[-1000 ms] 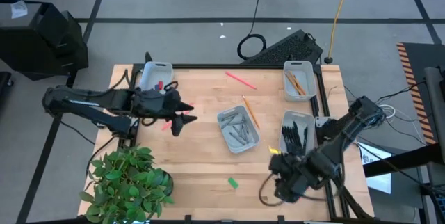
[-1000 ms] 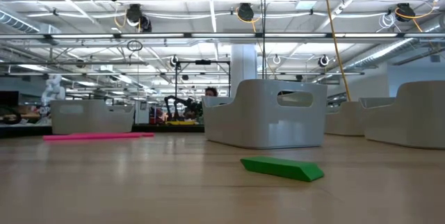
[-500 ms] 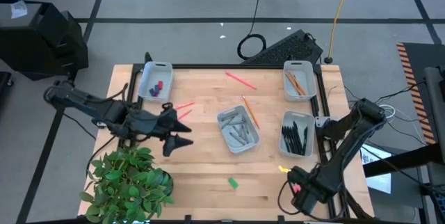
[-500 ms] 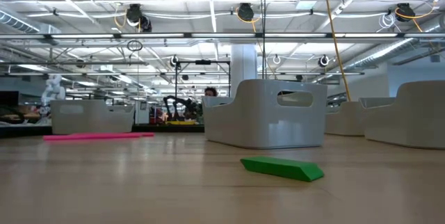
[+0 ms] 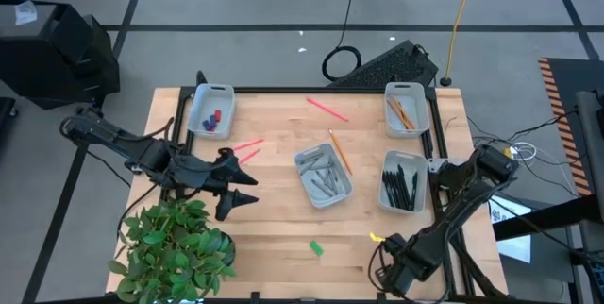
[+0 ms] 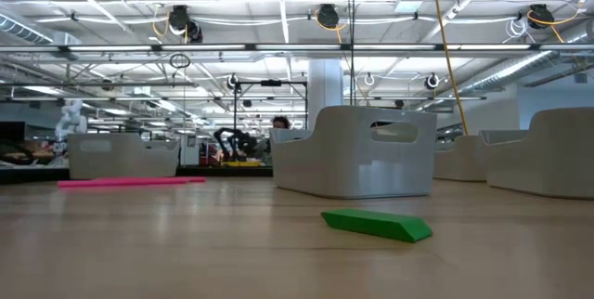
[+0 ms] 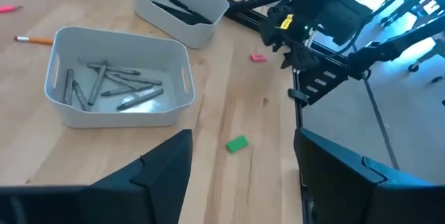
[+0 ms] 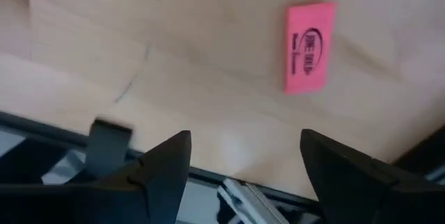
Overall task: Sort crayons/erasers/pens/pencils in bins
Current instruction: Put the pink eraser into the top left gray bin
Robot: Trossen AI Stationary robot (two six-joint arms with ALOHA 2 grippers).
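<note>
My left gripper (image 5: 245, 191) hangs open above the table's left half, beside the plant. My right gripper (image 8: 243, 165) is open and low over the near right corner, just short of a pink eraser (image 8: 309, 46), which lies flat by the table's edge (image 7: 258, 58). A green eraser (image 5: 315, 246) lies flat near the front edge. Four bins hold sorted items: erasers (image 5: 210, 110), pencils (image 5: 406, 108), pens (image 5: 404, 181) and crayons (image 5: 323, 174). Loose pink pencils (image 5: 247, 148) (image 5: 327, 108) and an orange pencil (image 5: 340, 151) lie on the table.
A potted green plant (image 5: 175, 247) fills the near left corner, close under my left arm. A black frame rail (image 8: 104, 147) runs along the table's edge below my right gripper. The green eraser lies between the crayon bin and the front edge.
My left gripper has drawn back from beside the eraser bin toward the near edge and left the low view's top. My right gripper has moved from beside the pen bin toward the near edge, down to the near right corner.
</note>
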